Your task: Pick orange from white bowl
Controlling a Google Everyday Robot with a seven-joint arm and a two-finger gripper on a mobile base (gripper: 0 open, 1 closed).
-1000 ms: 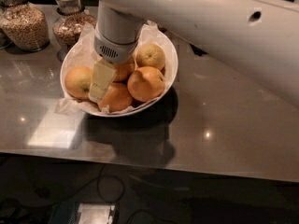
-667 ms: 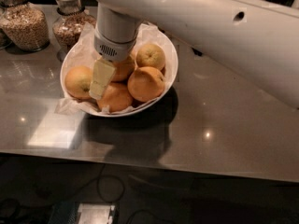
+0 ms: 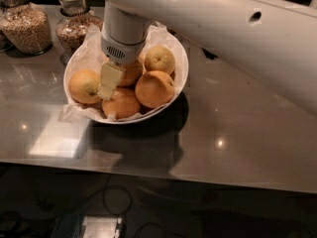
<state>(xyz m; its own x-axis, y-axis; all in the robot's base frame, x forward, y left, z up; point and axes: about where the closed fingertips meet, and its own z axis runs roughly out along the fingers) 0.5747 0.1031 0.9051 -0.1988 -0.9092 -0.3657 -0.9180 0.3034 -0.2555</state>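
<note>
The white bowl [image 3: 179, 58], wide and lined with crinkled white paper, stands on the counter and holds several oranges. The largest orange [image 3: 154, 88] lies at the bowl's right front. A paler yellowish fruit [image 3: 159, 59] is behind it, another orange [image 3: 84, 86] lies at the left and one [image 3: 123, 104] at the front. My gripper [image 3: 107, 94] hangs from the big white arm and reaches down into the bowl between the left orange and a middle orange [image 3: 131, 73] that it partly hides. It is left of the largest orange and apart from it.
Two glass jars of grain [image 3: 27, 26] [image 3: 74, 24] stand behind the bowl at the left. The grey glossy counter [image 3: 237, 128] stretches to the right and front, with its front edge [image 3: 198, 185] below. My white arm [image 3: 237, 38] spans the upper right.
The gripper stays low in the bowl at about the same place among the oranges. The whole scene has stayed at the same place in view. No orange has moved.
</note>
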